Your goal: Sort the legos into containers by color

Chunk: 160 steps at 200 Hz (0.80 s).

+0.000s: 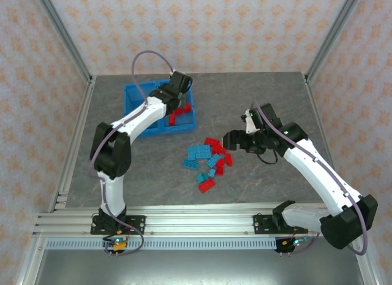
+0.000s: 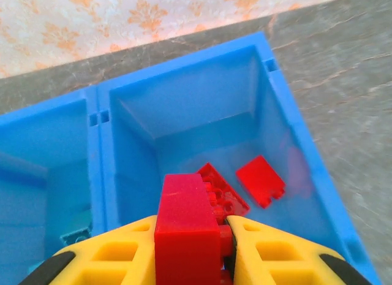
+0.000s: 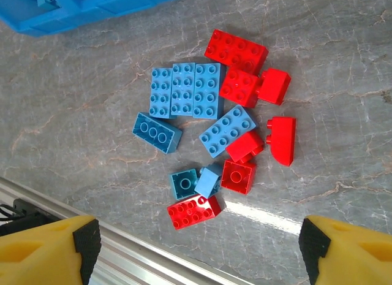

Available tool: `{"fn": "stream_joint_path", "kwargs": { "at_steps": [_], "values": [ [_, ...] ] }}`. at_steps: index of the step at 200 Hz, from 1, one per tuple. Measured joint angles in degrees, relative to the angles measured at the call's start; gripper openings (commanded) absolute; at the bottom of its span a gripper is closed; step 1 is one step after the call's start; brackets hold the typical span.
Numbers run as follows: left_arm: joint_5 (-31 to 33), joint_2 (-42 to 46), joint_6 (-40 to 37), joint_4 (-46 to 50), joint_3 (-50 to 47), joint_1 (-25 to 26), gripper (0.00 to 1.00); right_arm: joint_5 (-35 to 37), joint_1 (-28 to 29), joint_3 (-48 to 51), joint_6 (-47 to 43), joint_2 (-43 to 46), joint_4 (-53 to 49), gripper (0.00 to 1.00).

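The blue bin [image 1: 130,110] stands at the back left, with two compartments side by side. My left gripper [image 1: 179,96] hangs over the right compartment [image 2: 202,107], shut on a red lego [image 2: 187,230]. Two red legos [image 2: 260,181] lie on that compartment's floor. A teal lego [image 2: 76,235] shows in the left compartment. A loose pile of red and light blue legos [image 1: 208,162] lies mid-table. My right gripper [image 1: 236,141] hovers open just right of the pile. From its wrist the pile lies below, blue legos [image 3: 184,89] on the left, red legos [image 3: 236,50] on the right, nothing between its fingertips [image 3: 196,239].
An aluminium rail [image 1: 184,224] runs along the table's near edge and passes under the right gripper's view [image 3: 122,260]. Metal frame posts [image 1: 64,34] rise at the back corners. A corner of the bin [image 3: 92,9] sits beyond the pile.
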<state>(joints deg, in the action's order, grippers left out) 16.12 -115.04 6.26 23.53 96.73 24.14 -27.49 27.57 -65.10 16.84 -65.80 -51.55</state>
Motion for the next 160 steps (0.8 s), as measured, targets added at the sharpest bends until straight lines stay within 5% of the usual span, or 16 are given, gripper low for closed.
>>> {"fn": "stream_joint_path", "kwargs": {
  "at_steps": [31,53,83,130,160],
  "values": [
    [-1.01,-6.49,-0.57,-4.02,1.62,-2.99,0.39,0.02,0.00,0.70,0.92,2.67,0.26,0.86],
    [-2.16,-8.15,-1.16,-6.25,1.79,-4.04,0.64,0.02,0.00,1.38,1.62,3.98,0.61,0.86],
    [-4.11,-6.73,-1.27,-7.85,0.83,-3.98,0.68,-0.02,0.00,1.53,2.03,3.43,1.66,0.85],
    [-10.27,18.91,4.22,-11.80,-18.49,-1.44,0.73,0.07,0.00,1.53,2.08,0.11,4.35,0.85],
    [-8.74,36.35,6.12,-13.05,-28.02,8.94,0.80,0.24,0.00,1.51,2.23,-1.79,6.14,0.86]
  ]
}}
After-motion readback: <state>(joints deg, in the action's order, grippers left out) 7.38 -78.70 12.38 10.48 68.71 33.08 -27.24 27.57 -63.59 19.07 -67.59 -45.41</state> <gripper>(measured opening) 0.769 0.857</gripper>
